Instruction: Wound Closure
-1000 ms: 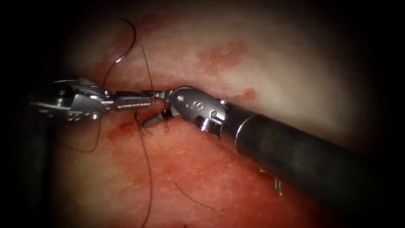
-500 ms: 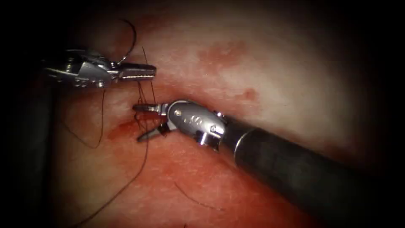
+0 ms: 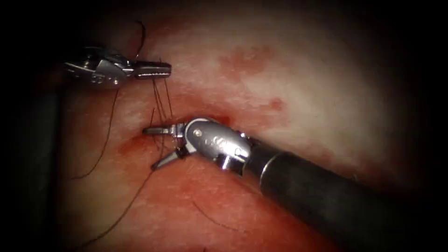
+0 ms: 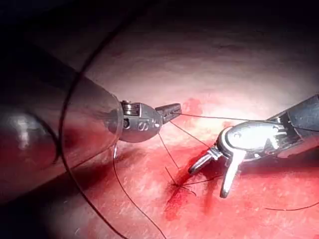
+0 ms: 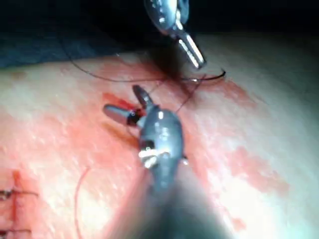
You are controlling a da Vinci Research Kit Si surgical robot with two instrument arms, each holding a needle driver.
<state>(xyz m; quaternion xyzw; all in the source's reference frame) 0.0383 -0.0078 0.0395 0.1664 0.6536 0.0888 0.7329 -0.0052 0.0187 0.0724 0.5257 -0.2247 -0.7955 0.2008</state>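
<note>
Here, left claw [image 3: 156, 71] clamping thread [image 3: 161, 100], right claw [image 3: 158, 147] agape

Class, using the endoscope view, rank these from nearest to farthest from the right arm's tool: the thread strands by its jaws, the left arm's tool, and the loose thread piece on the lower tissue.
1. Thread strands: between the open jaws of the right tool.
2. Loose thread piece: lower down on the tissue, below the tool.
3. Left tool: higher up, shut on the thread; these last two are close to call.

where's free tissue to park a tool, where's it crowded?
Free: the pale tissue above the right tool's shaft, right of the cut. Crowded: between the left tool, shut on the thread, and the right tool's open fingers, with strands trailing down-left.
</note>
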